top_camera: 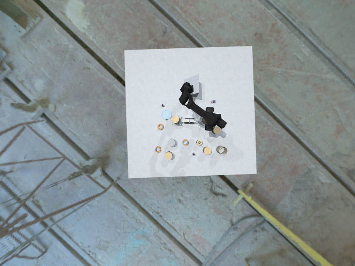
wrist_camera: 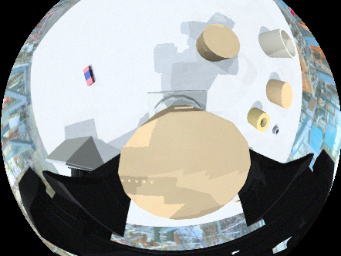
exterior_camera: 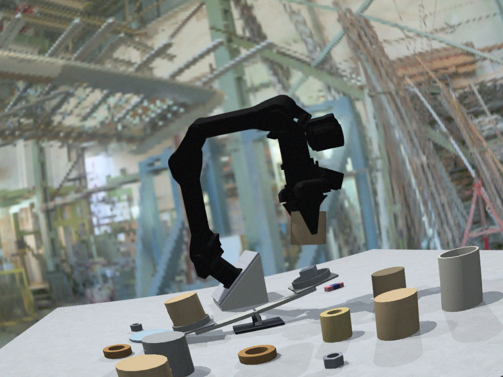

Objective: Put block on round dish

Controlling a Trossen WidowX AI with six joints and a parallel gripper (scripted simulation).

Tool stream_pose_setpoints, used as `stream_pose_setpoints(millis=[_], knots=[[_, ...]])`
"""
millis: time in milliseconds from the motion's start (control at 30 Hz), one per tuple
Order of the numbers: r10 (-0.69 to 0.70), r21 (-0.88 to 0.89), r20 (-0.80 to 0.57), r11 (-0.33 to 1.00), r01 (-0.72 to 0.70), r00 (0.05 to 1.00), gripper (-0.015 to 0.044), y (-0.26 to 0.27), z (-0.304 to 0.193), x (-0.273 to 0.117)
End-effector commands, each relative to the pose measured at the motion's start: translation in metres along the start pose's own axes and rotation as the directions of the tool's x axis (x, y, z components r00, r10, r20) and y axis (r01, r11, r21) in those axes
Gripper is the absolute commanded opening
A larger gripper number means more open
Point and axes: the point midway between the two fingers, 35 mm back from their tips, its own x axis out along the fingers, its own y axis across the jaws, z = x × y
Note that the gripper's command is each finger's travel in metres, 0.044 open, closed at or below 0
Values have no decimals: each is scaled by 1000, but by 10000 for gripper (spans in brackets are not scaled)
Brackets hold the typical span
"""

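Note:
My gripper (exterior_camera: 308,227) (wrist_camera: 182,146) is shut on a tan cup (exterior_camera: 302,233) (wrist_camera: 185,162) and holds it in the air above the raised right end of the balance (exterior_camera: 243,316) (top_camera: 189,120). In the overhead view the arm (top_camera: 210,117) hides most of this cup. The bare raised pan (exterior_camera: 310,279) (wrist_camera: 175,100) carries a low dark grey shape; I cannot tell if it is a block. The other tan cup (exterior_camera: 184,309) (top_camera: 175,119) stands on the low left end. The pale blue round dish (top_camera: 166,114) (exterior_camera: 142,335) lies just left of that cup.
A small red-and-blue block (top_camera: 213,101) (exterior_camera: 333,286) (wrist_camera: 89,75) lies behind the balance. Tan cylinders (exterior_camera: 396,312) (exterior_camera: 388,279) (top_camera: 216,130), a grey tube (exterior_camera: 459,278) (wrist_camera: 277,43), a yellow ring (exterior_camera: 335,324), orange rings (exterior_camera: 257,354), a grey cylinder (exterior_camera: 168,351) and nuts (exterior_camera: 333,359) stand around.

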Motion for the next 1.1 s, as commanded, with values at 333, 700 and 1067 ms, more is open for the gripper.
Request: stream_pose_setpoints(millis=[333, 700, 1067], knots=[[-1, 0, 1, 1000, 1, 1000, 0, 0, 0, 0], [-1, 0, 1, 1000, 1, 1000, 0, 0, 0, 0], [7, -12, 15, 1000, -7, 1000, 0, 17, 28, 15]])
